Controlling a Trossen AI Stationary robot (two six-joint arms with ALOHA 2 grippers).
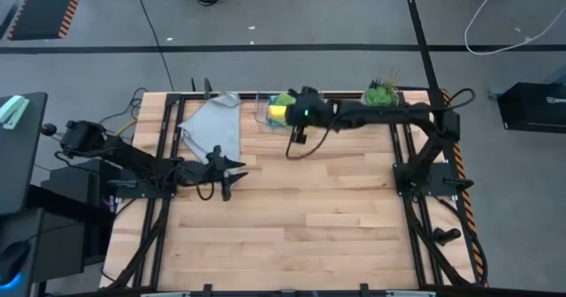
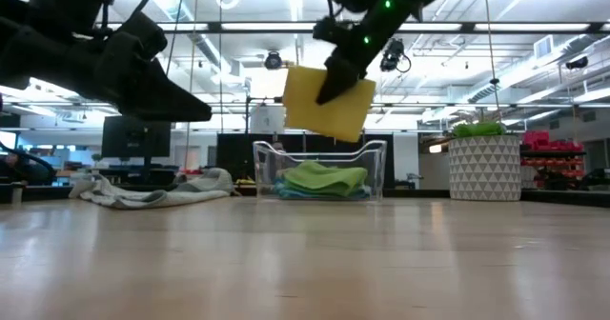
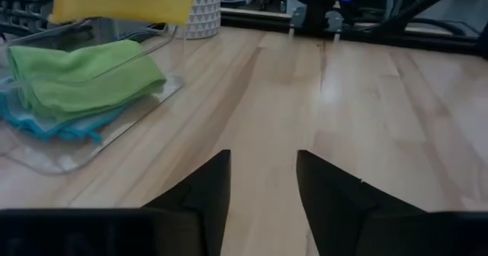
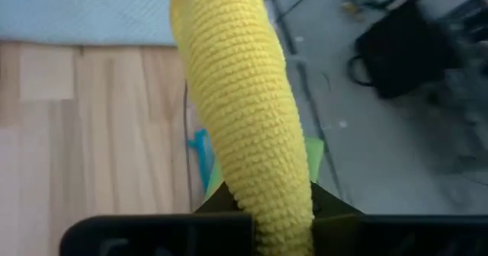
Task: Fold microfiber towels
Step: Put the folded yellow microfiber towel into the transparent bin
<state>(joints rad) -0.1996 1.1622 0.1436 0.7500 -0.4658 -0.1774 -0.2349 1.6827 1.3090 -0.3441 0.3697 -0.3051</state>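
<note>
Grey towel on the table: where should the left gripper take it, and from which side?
Grey towel lies spread and rumpled beside the clear bin. Probably best to pinch its near corner, coming from above with the left gripper, open and closest to that edge.

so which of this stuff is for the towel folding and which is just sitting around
For the job:
- yellow towel, held up by the right gripper
- green towel and blue towel in the clear bin
- grey towel

Lying about:
- potted plant
</note>
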